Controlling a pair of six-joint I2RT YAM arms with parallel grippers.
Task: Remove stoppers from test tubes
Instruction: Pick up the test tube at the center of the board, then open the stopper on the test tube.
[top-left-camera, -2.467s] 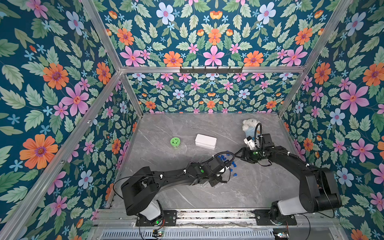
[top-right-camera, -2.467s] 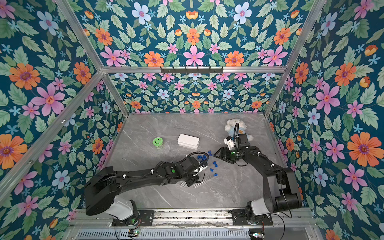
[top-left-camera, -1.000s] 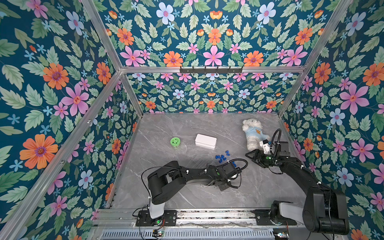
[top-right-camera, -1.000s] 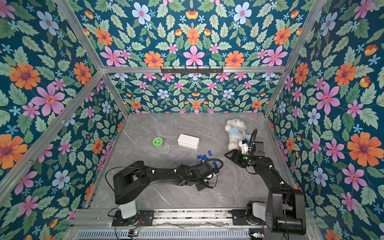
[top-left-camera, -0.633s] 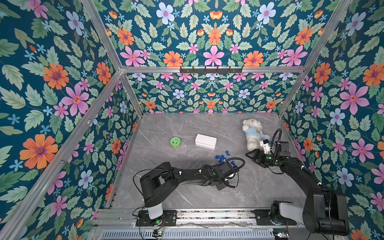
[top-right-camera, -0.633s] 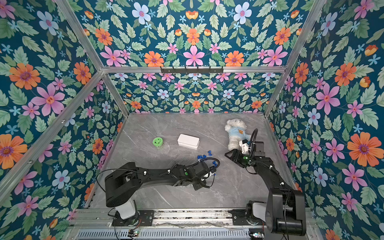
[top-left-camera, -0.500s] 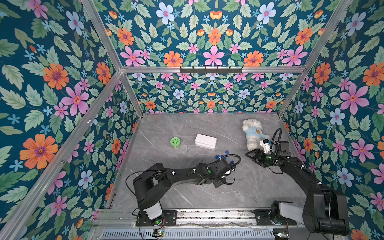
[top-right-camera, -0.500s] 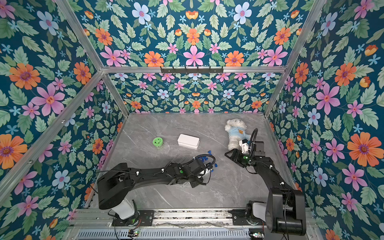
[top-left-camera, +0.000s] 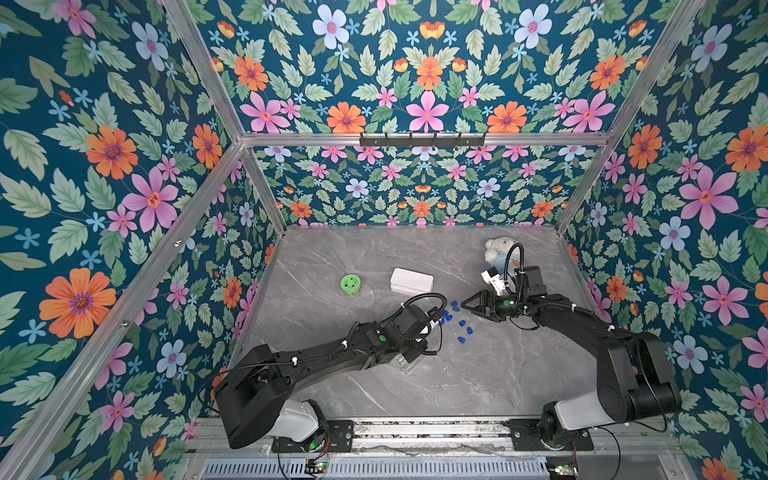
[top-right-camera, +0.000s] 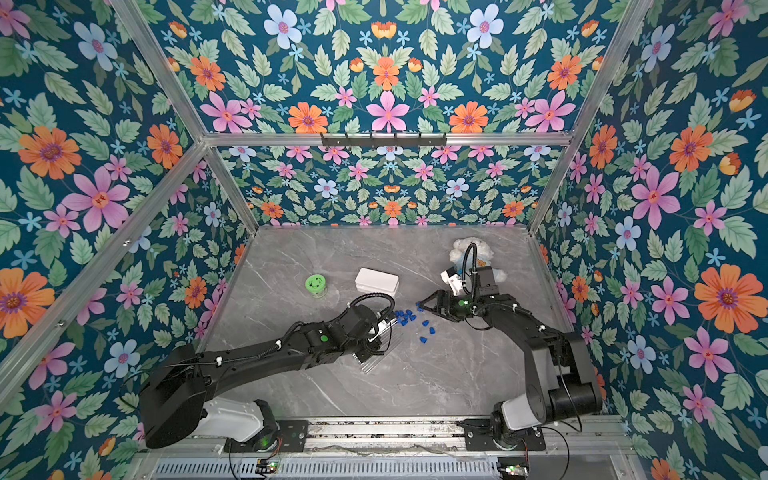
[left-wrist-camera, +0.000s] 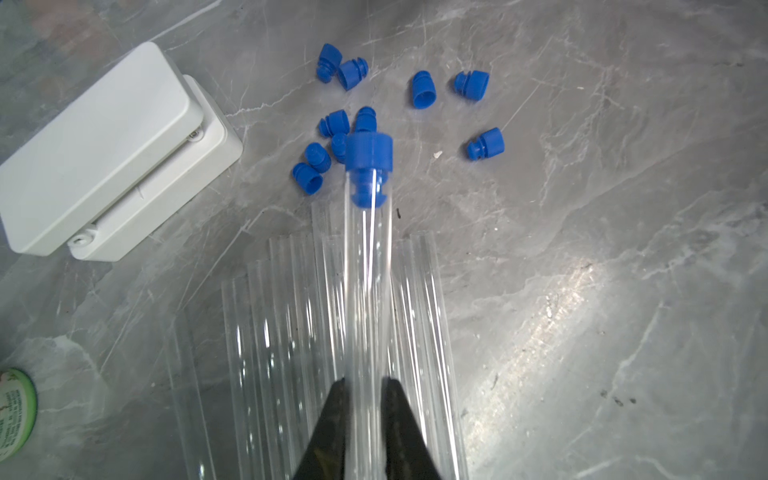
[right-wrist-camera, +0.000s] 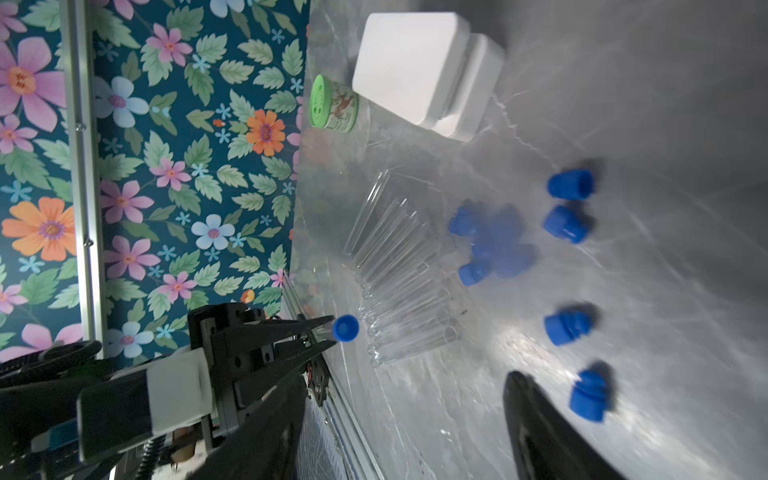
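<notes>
Figure: capped test tube held near the white box (left-wrist-camera: 99, 145).
Left gripper (left-wrist-camera: 361, 382) clamped on one clear test tube (left-wrist-camera: 368, 270); right gripper (right-wrist-camera: 405, 374) spread wide, empty, near the box; bare test tubes (left-wrist-camera: 282, 324) in a row beside the box; stopper (left-wrist-camera: 369, 153) plugging the held tube; loose stoppers (left-wrist-camera: 424, 89) scattered near the box.

The bench (left-wrist-camera: 582, 291) is a grey marble-look slab, smooth and glossy, with glare. The test tubes (left-wrist-camera: 286, 332) are clear and shiny, streaked with highlights; glass or plastic cannot be told. The stoppers (left-wrist-camera: 424, 89) are smooth blue plastic, satin, with ribbed ends. The white box (left-wrist-camera: 95, 145) is smooth plastic with a soft sheen. At its 9 o'clock in both top views, the jar (top-left-camera: 351, 286) has a green plastic lid. Near the bench's 1 o'clock, the toy (top-left-camera: 496, 245) is fluffy cloth. The walls (top-left-camera: 124, 166) look matt; the frame (top-left-camera: 291, 138) is brushed metal. The left claw (left-wrist-camera: 362, 382) is matt black.
</notes>
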